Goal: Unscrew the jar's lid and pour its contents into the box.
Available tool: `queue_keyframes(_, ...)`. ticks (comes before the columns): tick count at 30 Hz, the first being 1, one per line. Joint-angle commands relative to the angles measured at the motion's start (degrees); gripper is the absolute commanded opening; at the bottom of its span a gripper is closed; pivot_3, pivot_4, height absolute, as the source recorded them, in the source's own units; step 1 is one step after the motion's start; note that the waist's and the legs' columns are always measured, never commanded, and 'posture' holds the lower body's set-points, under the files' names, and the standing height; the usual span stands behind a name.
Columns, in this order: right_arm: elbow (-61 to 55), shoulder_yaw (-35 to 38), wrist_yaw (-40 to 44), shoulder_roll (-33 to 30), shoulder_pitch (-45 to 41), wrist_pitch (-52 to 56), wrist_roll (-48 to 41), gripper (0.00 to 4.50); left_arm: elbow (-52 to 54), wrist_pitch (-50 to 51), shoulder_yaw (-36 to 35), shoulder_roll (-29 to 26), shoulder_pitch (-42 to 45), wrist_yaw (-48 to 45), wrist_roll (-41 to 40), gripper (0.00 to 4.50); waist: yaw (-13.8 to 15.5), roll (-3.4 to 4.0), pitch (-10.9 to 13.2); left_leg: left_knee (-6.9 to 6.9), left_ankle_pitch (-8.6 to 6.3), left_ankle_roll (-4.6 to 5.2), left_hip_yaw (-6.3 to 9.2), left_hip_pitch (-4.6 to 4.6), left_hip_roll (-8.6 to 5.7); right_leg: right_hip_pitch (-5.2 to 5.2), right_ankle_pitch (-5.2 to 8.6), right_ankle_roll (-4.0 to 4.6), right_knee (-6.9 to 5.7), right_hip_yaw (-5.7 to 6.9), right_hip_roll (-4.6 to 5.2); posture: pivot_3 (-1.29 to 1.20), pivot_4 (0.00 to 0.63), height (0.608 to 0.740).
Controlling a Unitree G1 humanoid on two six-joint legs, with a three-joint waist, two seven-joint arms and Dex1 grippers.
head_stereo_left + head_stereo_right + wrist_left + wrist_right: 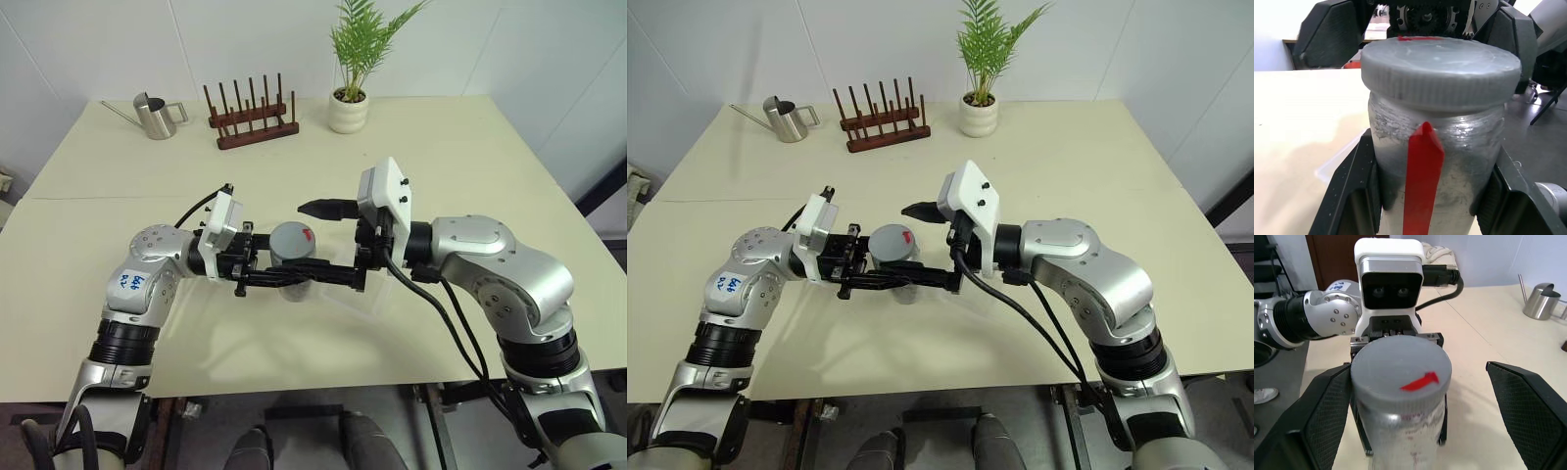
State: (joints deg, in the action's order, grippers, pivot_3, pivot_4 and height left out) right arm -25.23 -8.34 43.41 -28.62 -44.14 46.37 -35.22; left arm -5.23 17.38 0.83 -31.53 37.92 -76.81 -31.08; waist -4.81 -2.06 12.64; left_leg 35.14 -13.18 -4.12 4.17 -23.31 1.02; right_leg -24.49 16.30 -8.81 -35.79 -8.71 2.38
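Nearest me, the left arm carries a sticker with blue handwriting that I cannot make out. One jar [294, 284] is held above the table [470, 157], pinched by its body in the left gripper [294, 276], whose fingers are closed on it. Its single grey lid [290, 243] is still on and bears a red arrow mark; a red strip runs down the glass. The right gripper [1415, 396] stands spread wide, one finger on each side of the lid, touching nothing. Beneath lies one clear box [367, 299]. Farther back stand one steel watering can [155, 116], one wooden rack [253, 116] and one potted plant [351, 98].
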Motion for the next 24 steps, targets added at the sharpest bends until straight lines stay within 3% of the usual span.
queue_keyframes(1,0.48,5.17,-3.69,-1.45,0.02,0.04,1.2,4.47,1.36,-1.81,-0.78,-0.63,0.81,-1.87,-0.49,1.93,-0.01,0.0,0.0,0.0,0.0,0.0,0.0,0.0,0.0,0.0,0.0,0.0,0.0,0.0,0.0,0.0,0.15,0.74)
queue_keyframes(17,-5.09,9.76,-5.12,-5.72,2.32,5.73,-3.84,4.47,-1.89,-3.67,-1.11,-1.2,1.91,-3.31,0.7,1.93,0.02,0.0,0.0,-0.01,0.0,0.0,0.0,0.0,0.0,0.0,0.01,0.02,0.0,0.0,0.0,0.0,0.15,0.74)
queue_keyframes(24,-3.81,12.51,-10.09,-0.83,-1.49,7.04,-8.05,4.47,-3.27,-3.98,-0.46,-0.6,3.27,-4.73,0.89,1.93,-0.11,0.0,0.0,0.0,0.01,0.01,0.0,0.0,0.0,0.0,0.01,0.02,-0.03,-0.01,-0.01,0.0,0.15,0.74)
